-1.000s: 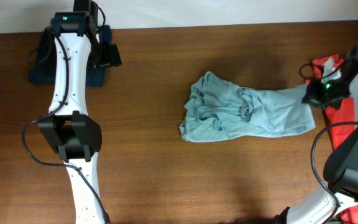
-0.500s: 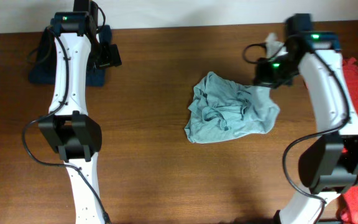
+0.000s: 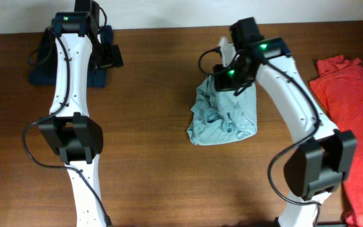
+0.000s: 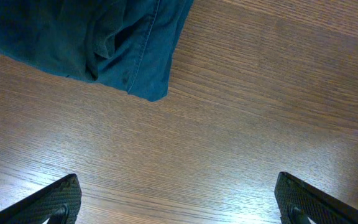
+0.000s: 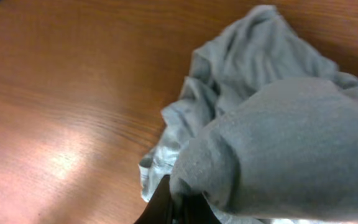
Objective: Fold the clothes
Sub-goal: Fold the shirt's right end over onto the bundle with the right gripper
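The pale grey-blue T-shirt (image 3: 222, 116) lies bunched in the middle of the table. My right gripper (image 3: 227, 75) hangs over its far edge, shut on a fold of the cloth. In the right wrist view that grey fold (image 5: 278, 137) drapes over the gripper (image 5: 182, 208) and hides most of its fingers. A red T-shirt (image 3: 355, 120) lies flat at the right edge. A dark navy garment (image 3: 41, 60) sits at the far left corner, and its hem (image 4: 86, 37) shows in the left wrist view. My left gripper (image 4: 180, 202) stands wide open over bare wood beside it, holding nothing.
The brown wooden table (image 3: 150, 164) runs to a pale wall along the far edge. The left arm (image 3: 68, 82) stretches along the left side, and the right arm (image 3: 295, 107) arches between the two T-shirts.
The right arm has swung from the table's right edge leftward, dragging the held end of the grey-blue T-shirt over the rest, which is now a tighter bunch. The left arm has stayed still.
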